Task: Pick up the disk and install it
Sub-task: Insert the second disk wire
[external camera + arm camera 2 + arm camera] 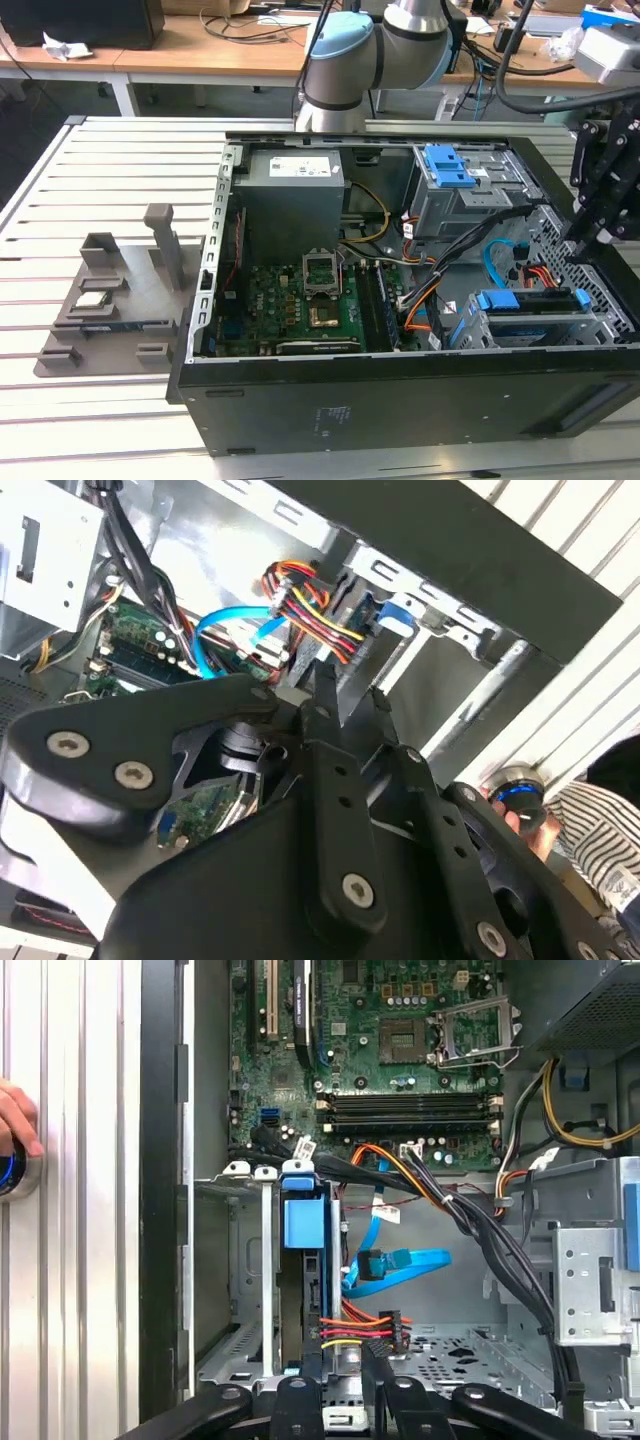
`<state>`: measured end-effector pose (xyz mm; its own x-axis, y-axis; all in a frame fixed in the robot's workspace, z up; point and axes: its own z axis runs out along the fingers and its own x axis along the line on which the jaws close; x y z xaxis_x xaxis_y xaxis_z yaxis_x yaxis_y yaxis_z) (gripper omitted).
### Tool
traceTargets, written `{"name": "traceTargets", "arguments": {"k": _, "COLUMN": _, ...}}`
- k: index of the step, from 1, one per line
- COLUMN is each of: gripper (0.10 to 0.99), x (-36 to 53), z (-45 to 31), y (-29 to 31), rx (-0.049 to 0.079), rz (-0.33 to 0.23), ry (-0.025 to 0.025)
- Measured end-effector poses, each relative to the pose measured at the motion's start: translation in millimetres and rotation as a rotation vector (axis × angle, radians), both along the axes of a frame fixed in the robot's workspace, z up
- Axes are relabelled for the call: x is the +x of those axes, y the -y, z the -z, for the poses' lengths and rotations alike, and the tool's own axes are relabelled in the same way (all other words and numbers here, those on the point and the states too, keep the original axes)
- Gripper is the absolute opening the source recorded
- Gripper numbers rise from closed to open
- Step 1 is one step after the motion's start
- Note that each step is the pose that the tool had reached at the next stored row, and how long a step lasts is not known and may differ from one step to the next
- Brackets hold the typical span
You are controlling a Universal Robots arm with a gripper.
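Grey fixture block (120, 300) sits on the slatted tabletop (110, 170) at the exterior view's left, holding a small square chip (92, 299) in one of its recesses. Just beside it, the open black computer case (400, 400) lies on its side. Inside, going rightward: a grey power supply box (295, 200), the green motherboard (300, 305) below it with an open CPU socket (322, 272), then bundled cables and a light blue data cable (495, 262). A grey metal cage with a blue latch (447, 167) stands at the far side of the case. At the near side, toward the exterior view's right, the disk (530, 302) sits edge-up in the lower drive cage (530, 330), its blue bracket showing along the top; in the first wrist view it appears as a blue tab (303, 1222) between the cage walls, with a red, yellow and black cable plug (365, 1332) close by. The gripper (578, 250) hangs at the exterior view's right edge, high above the case's right end and clear of the disk; its fingers (325, 695) are partly open and hold nothing. A hand (15, 1120) rests on a round button on the tabletop outside the case, and a striped sleeve (600, 830) shows in the second wrist view.
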<state>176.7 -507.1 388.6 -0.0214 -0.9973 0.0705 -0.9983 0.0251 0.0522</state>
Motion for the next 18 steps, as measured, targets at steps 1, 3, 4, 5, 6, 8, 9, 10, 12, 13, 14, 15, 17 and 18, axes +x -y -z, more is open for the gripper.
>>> {"name": "traceTargets", "arguments": {"k": 1, "gripper": 0.302, "x": -8.1, "z": 3.6, "y": -7.7, "rx": 0.0, "rz": 0.0, "ry": 0.0}}
{"name": "traceTargets", "arguments": {"k": 3, "gripper": 0.302, "x": -18.7, "z": 8.9, "y": -12.3, "rx": 0.0, "rz": 0.0, "ry": 0.0}}
{"name": "traceTargets", "arguments": {"k": 4, "gripper": 0.302, "x": -22.9, "z": 10.6, "y": -12.7, "rx": 0.0, "rz": 0.0, "ry": 0.0}}
{"name": "traceTargets", "arguments": {"k": 5, "gripper": 0.302, "x": -30.4, "z": 13.3, "y": -12.7, "rx": 0.0, "rz": 0.0, "ry": 0.0001}}
{"name": "traceTargets", "arguments": {"k": 6, "gripper": 0.302, "x": -35.6, "z": 14.9, "y": -12.8, "rx": 0.0, "rz": 0.0, "ry": 0.0}}
{"name": "traceTargets", "arguments": {"k": 8, "gripper": 0.302, "x": -40.0, "z": 18.2, "y": -12.7, "rx": 0.0, "rz": -0.002, "ry": 0.0}}
{"name": "traceTargets", "arguments": {"k": 9, "gripper": 0.302, "x": -40.4, "z": 20.7, "y": -12.7, "rx": 0.0, "rz": -0.005, "ry": 0.0001}}
{"name": "traceTargets", "arguments": {"k": 10, "gripper": 0.302, "x": -40.4, "z": 21.1, "y": -12.7, "rx": 0.0, "rz": -0.006, "ry": 0.0}}
{"name": "traceTargets", "arguments": {"k": 12, "gripper": 0.302, "x": -40.5, "z": 21.2, "y": -12.7, "rx": 0.0, "rz": -0.006, "ry": 0.0001}}
{"name": "traceTargets", "arguments": {"k": 13, "gripper": 0.302, "x": -40.5, "z": 21.2, "y": -12.7, "rx": 0.0, "rz": -0.006, "ry": 0.0001}}
{"name": "traceTargets", "arguments": {"k": 14, "gripper": 0.286, "x": -40.5, "z": 21.2, "y": -12.7, "rx": 0.0, "rz": -0.006, "ry": 0.0001}}
{"name": "traceTargets", "arguments": {"k": 15, "gripper": 0.165, "x": -40.5, "z": 21.2, "y": -12.7, "rx": 0.0, "rz": -0.007, "ry": 0.0001}}
{"name": "traceTargets", "arguments": {"k": 17, "gripper": 0.161, "x": -40.5, "z": 21.2, "y": -12.7, "rx": 0.0, "rz": -0.007, "ry": 0.0}}
{"name": "traceTargets", "arguments": {"k": 18, "gripper": 0.161, "x": -40.5, "z": 21.2, "y": -12.7, "rx": 0.0, "rz": -0.007, "ry": 0.0001}}
